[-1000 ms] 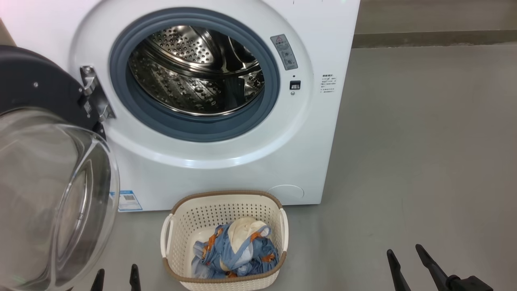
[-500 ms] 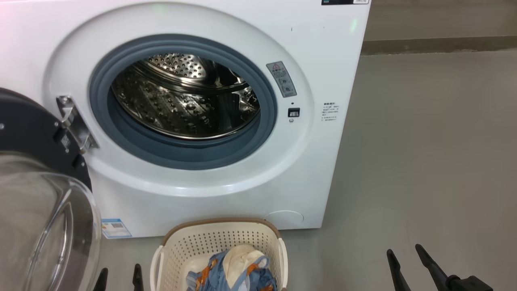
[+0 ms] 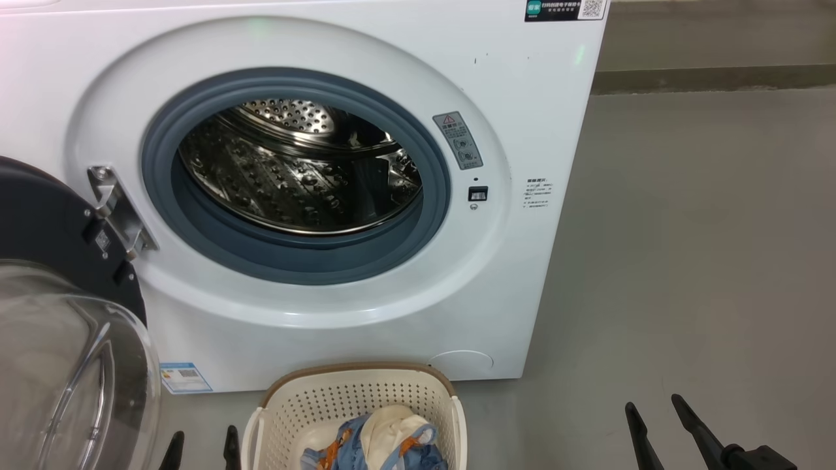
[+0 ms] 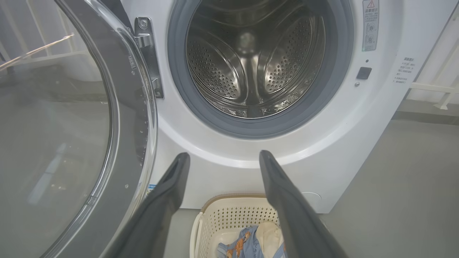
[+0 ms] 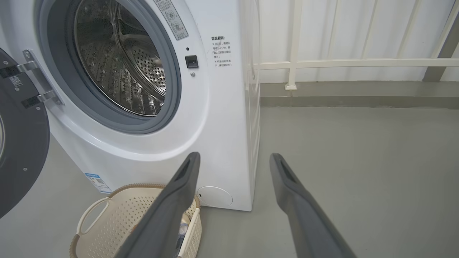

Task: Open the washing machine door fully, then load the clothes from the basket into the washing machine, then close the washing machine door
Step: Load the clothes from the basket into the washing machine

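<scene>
Nearest us we count two grippers. Our left gripper (image 3: 202, 449) is at the lower left and our right gripper (image 3: 653, 406) at the lower right. Each has two long dark fingers spread wide apart, with nothing between them and nothing touched. Just past the left gripper's tips and to their right stands one basket (image 3: 356, 374) on the grey floor (image 3: 686, 274), close in front of the washing machine (image 3: 313, 339). The basket is cream-white and perforated, with a brown woven-look rim and two pale side handles. In it lie the clothes (image 3: 339, 450), one bundle of light blue fabric with orange-brown prints. One cream-white piece (image 3: 392, 424) sits on top. The head view's bottom edge cuts the bundle off, so we cannot tell how many garments it holds. To the left is the one washing machine door (image 3: 46, 222), swung wide open on one metal hinge (image 3: 117, 212). Its dark grey inner face and bulging clear glass bowl (image 3: 65, 378) are turned towards us. Behind the basket is the single white front-loader, its round mouth uncovered. One grey rubber gasket (image 3: 294, 261) rings the mouth, and one perforated steel drum (image 3: 294, 176) shines inside. One blue label (image 3: 185, 377) sits at its lower left corner. Right of the mouth are one grey warning sticker (image 3: 460, 140) and one small dark latch slot (image 3: 477, 194). Farthest off, beyond the machine, a white railing (image 5: 340, 63) runs along the wall.
</scene>
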`<state>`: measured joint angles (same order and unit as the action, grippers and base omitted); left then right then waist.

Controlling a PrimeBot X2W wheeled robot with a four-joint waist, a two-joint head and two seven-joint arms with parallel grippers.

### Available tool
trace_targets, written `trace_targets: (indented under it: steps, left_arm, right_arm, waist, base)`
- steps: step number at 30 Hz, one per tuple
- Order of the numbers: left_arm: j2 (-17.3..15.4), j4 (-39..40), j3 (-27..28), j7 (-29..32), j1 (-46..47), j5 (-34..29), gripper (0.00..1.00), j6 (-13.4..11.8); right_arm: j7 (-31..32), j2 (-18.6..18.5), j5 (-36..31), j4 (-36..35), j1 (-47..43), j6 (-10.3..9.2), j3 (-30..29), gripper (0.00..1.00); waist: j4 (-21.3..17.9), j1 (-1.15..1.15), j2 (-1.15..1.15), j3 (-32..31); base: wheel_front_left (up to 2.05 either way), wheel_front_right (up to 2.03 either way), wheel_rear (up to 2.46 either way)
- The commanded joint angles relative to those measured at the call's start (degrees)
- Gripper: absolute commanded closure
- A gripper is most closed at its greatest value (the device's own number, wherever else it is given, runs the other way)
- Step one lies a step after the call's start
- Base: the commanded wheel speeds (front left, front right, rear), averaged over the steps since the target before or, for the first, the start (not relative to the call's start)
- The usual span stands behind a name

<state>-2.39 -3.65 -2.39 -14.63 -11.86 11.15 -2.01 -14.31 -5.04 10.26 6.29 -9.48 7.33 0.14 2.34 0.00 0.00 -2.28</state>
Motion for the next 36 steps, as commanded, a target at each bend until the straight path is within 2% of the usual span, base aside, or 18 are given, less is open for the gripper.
trace_targets:
  steps: [1,8,15,19,24,32,36]
  left_arm:
    - [-0.5,1.7,1.5,-0.4,1.9,-0.2,0.0,-0.3]
    - [-0.5,2.2,1.0,-0.4,1.7,-0.5,0.0,-0.2]
    - [-0.5,0.6,-0.8,-0.4,2.5,-0.8,0.0,0.3]
    - [-0.6,-4.1,-2.3,-0.4,5.1,-2.2,0.0,0.7]
    - [-1.0,-12.5,-3.7,-0.1,11.5,-2.3,0.0,2.8]
    - [-4.0,-22.8,-4.3,2.3,21.2,-1.3,0.0,6.2]
    - [-5.9,-28.1,-4.2,3.9,25.3,-0.3,0.0,7.4]
  right_arm:
    - [-0.7,-0.6,0.0,-1.4,1.9,0.16,1.4,0.0]
    - [-0.7,-0.4,0.0,-1.5,2.4,0.16,2.0,0.0]
    - [-0.7,0.0,0.2,-1.4,3.3,0.16,2.7,0.0]
    - [-0.7,0.6,0.3,-1.6,4.0,0.16,3.0,0.0]
    - [-0.7,1.5,0.4,-2.2,6.0,0.16,3.7,0.0]
    - [-0.7,2.1,1.0,-2.6,10.2,0.16,5.4,0.0]
    - [-0.7,2.1,3.3,-2.8,12.3,0.16,7.1,0.0]
  waist:
    - [0.0,0.0,0.0,0.1]
    - [-1.1,0.0,0.0,1.0]
    - [-4.7,0.0,0.0,2.9]
    - [-7.7,0.0,0.0,6.0]
    - [-12.1,0.0,0.0,11.8]
    - [-18.5,0.0,0.0,21.3]
    - [-21.4,0.0,0.0,25.2]
  base:
    - [0.0,0.0,0.0]
    - [0.0,0.0,0.0]
    - [0.0,0.0,0.0]
    - [0.0,0.0,0.0]
    - [0.0,0.0,0.0]
    - [0.0,0.0,0.0]
    - [0.0,0.0,0.0]
